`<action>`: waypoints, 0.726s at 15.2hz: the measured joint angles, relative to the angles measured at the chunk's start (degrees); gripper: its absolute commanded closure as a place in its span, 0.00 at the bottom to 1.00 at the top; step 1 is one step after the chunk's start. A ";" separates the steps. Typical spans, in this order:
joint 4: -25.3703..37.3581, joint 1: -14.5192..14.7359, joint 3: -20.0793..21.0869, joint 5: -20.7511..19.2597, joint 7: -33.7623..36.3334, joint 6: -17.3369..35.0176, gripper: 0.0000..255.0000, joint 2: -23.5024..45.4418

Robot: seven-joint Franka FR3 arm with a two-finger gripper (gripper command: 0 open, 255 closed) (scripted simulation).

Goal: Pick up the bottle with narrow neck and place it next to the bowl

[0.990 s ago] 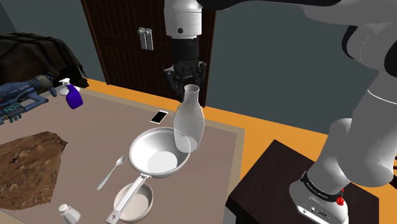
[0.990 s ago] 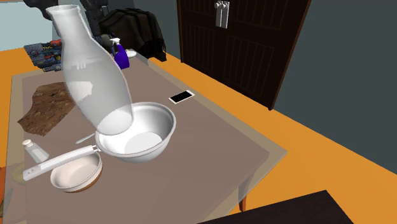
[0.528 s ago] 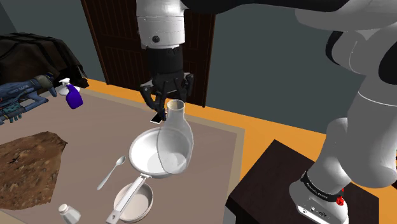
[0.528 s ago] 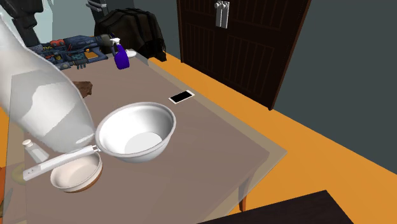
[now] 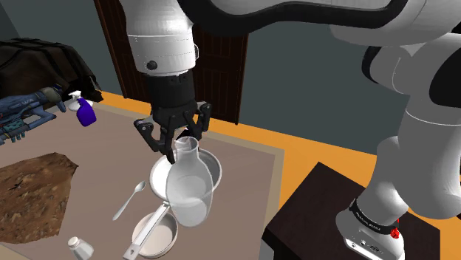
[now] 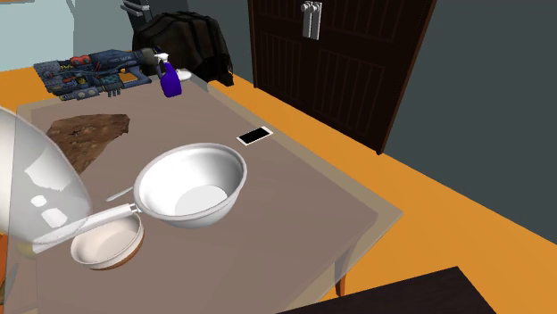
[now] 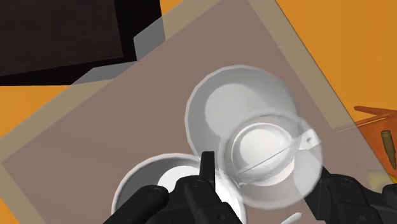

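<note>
A clear glass bottle [image 5: 190,190] with a narrow neck hangs upright from my gripper [image 5: 185,146], which is shut on its neck. It is lifted above the table, in front of the white bowl [image 5: 213,168] in the shoulder view and hiding much of it. In the second exterior view the bottle [image 6: 37,194] is at the left edge, left of the bowl [image 6: 190,184]. The wrist view looks down through the bottle [image 7: 270,158], with the bowl [image 7: 224,95] beyond it and a black finger [image 7: 207,169] against the glass.
A small white bowl without a handle lies near the table's front edge, with a spoon [image 5: 129,199] and a shaker [image 5: 79,247] nearby. A phone [image 6: 255,136] and a purple spray bottle [image 5: 86,111] lie farther back. The dark stand [image 5: 325,214] is at the lower right.
The gripper has carried the bottle to the shoulder view's left and lower, from the bowl's right rim across the bowl. In the second exterior view it slid to the left edge.
</note>
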 measured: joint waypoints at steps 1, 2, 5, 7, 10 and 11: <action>-0.85 -0.04 -0.01 0.02 -0.03 0.79 1.00 -0.07; -2.26 -0.11 0.00 0.13 -0.02 1.86 1.00 -0.42; -5.26 -0.34 -0.04 0.33 -0.24 4.33 1.00 -0.95; -7.14 -0.44 -0.07 0.38 -0.36 6.07 1.00 -1.10; -9.78 -0.69 -0.16 0.50 -0.67 8.35 1.00 -1.46; -10.47 -0.74 -0.19 0.50 -0.76 9.07 1.00 -1.44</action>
